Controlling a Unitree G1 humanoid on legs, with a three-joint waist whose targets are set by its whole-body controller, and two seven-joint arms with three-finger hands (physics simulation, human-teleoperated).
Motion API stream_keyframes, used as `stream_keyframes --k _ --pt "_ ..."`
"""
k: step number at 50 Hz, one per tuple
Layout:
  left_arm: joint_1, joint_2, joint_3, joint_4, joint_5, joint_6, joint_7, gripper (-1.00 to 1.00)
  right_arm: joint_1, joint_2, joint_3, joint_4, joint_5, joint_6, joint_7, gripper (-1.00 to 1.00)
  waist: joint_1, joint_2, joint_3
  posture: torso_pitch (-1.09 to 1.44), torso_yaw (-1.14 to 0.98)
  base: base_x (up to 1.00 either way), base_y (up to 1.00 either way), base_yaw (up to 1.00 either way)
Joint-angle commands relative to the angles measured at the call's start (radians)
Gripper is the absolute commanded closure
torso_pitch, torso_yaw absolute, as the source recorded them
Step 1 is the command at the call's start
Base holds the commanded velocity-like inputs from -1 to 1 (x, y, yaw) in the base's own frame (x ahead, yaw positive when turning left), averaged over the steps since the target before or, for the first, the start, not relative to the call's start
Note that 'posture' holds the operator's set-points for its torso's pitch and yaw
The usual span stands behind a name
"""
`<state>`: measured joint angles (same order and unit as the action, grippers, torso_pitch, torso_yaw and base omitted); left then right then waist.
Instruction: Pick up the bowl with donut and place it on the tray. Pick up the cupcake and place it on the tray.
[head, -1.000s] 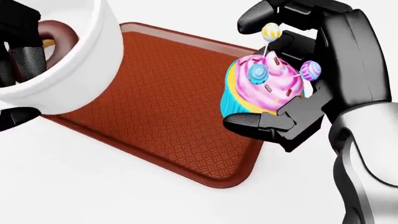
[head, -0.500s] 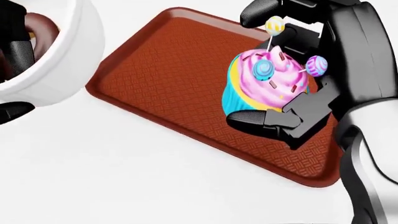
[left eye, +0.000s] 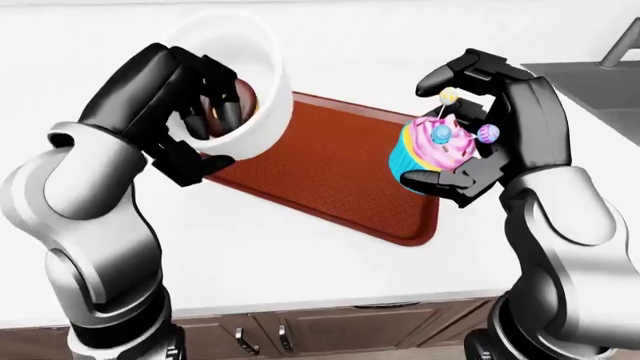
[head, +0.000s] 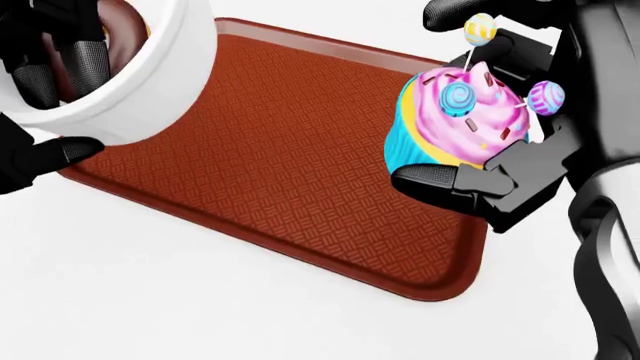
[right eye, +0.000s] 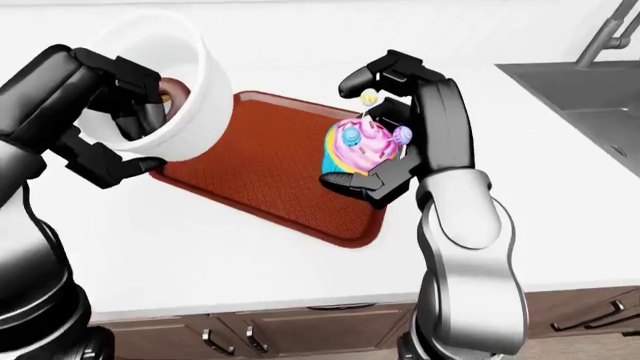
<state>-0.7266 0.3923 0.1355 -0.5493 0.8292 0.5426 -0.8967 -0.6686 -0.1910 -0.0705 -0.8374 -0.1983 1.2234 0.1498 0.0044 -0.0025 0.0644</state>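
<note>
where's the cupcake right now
The cupcake is gripped in the right hand, at the right of the head view, held over the right edge of the red tray, not yet set down.

Tray (head: 300, 172) – reddish-brown, fine basket-weave texture. Bowl (left eye: 245, 82) plain white, donut (left eye: 243, 97) inside dark brown. Cupcake (head: 460, 124): pink frosting, dark sprinkles, blue wrapper with yellow band, swirled lollipops – yellow-white, blue, purple. Hands black, arms silver-grey. Counter (right eye: 560, 195) white, cabinets (left eye: 330, 334) brown.

bowl (left eye: 235, 82) over tray (left eye: 330, 172) left end | cupcake (left eye: 437, 148) over right end | sink (right eye: 590, 94) far right
</note>
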Motion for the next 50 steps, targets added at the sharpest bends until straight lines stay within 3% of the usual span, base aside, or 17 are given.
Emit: stream_keyframes --k 1,12,25,38,50 --pt "-0.048 0.011 0.023 -0.026 0.014 -0.033 0.074 1.00 -0.033 -0.003 -0.001 -0.028 -0.002 -0.037 -0.008 1.00 0.001 -0.001 -0.036 0.00 0.00 0.00 0.00 0.00" --pt "-0.094 -0.021 -0.009 0.165 0.016 -0.119 0.174 1.00 -0.033 0.010 0.015 -0.022 -0.010 -0.046 -0.010 1.00 0.004 -0.009 -0.040 0.00 0.00 0.00 0.00 0.00" --pt "-0.214 -0.108 -0.077 0.341 0.070 -0.167 0.220 1.00 -0.036 0.004 -0.005 -0.022 0.000 -0.045 -0.007 1.00 0.008 -0.013 -0.037 0.00 0.00 0.00 0.00 0.00" --pt "-0.249 -0.177 -0.122 0.577 0.107 -0.273 0.330 1.00 -0.019 0.006 -0.007 -0.021 0.016 -0.061 -0.021 1.00 0.005 -0.012 -0.043 0.00 0.00 0.00 0.00 0.00" --pt "-0.287 -0.174 -0.121 0.749 0.133 -0.325 0.371 1.00 -0.013 0.005 -0.012 -0.007 0.032 -0.080 -0.032 1.00 0.003 -0.014 -0.046 0.00 0.00 0.00 0.00 0.00"
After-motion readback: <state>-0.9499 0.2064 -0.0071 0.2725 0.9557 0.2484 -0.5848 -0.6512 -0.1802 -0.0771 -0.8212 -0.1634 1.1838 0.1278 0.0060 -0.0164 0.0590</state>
